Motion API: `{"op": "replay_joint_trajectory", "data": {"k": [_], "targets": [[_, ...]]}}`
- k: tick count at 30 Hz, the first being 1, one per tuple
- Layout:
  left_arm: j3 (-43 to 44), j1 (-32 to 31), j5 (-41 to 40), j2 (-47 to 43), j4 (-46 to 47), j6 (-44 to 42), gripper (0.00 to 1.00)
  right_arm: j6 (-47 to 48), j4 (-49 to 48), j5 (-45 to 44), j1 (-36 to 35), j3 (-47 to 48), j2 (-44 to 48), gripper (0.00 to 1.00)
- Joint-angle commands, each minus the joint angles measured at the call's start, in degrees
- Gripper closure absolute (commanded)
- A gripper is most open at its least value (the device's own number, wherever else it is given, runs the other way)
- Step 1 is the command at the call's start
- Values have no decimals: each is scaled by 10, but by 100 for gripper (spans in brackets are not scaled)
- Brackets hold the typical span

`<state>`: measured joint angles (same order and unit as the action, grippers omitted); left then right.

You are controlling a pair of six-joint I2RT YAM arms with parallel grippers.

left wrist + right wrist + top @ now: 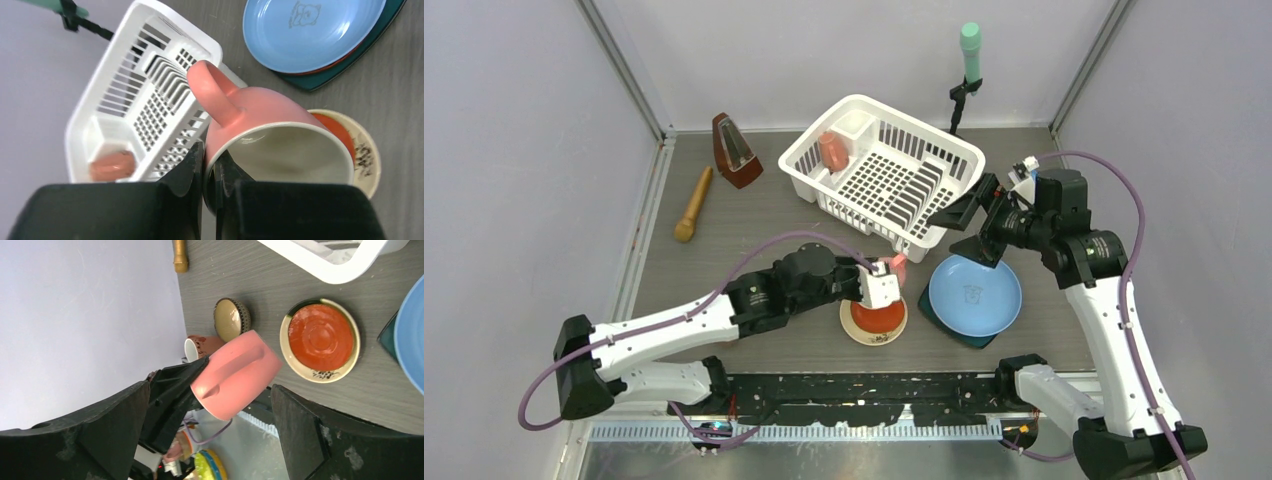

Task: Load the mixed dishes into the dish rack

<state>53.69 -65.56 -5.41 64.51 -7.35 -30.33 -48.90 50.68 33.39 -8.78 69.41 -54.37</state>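
Overhead, grey table (744, 215), lilac walls (524, 150), white dish rack (807, 172)

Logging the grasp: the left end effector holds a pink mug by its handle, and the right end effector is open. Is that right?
Not by the handle: the left end effector pinches the rim of the pink mug, leaving its handle free, as the left wrist view shows. The right end effector is open.

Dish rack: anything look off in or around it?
Nothing damaged or spilled. The dish rack sits skewed to the table edges, and the pink mug inside seems to lie on its side beside the cutlery cup. A second pink mug, pinched by its rim in the left jaws, hangs tilted above the table.
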Motion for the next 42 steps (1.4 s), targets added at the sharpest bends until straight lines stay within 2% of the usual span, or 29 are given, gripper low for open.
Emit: {"op": "replay_joint_trajectory", "data": {"k": [1, 6, 11, 14, 20, 23, 27, 28, 33, 36, 42], "targets": [[10, -2, 22, -4, 111, -262, 100, -76, -6, 38, 1, 9, -24, 2], [23, 0, 7, 23, 145, -417, 100, -122, -57, 108, 1, -17, -37, 3], [0, 8, 51, 34, 243, -572, 100, -178, -117, 166, -8, -33, -44, 6], [13, 11, 51, 54, 256, -634, 100, -164, -113, 181, -11, -27, -49, 7], [35, 21, 85, 69, 257, -711, 100, -62, -10, 139, -13, -14, -57, 13], [38, 20, 89, 69, 261, -733, 100, -72, -42, 171, -14, -46, -56, 17], [38, 20, 90, 66, 274, -747, 100, -80, -73, 199, -15, -62, -52, 32], [37, 21, 91, 66, 278, -746, 100, -80, -77, 208, -16, -61, -52, 36], [34, 21, 92, 68, 311, -714, 100, -69, -69, 210, -19, -58, -57, 44], [33, 22, 101, 70, 321, -707, 100, -87, -101, 220, -22, -73, -60, 54], [42, 22, 111, 72, 326, -703, 100, -126, -152, 220, -33, -90, -61, 57]]}}
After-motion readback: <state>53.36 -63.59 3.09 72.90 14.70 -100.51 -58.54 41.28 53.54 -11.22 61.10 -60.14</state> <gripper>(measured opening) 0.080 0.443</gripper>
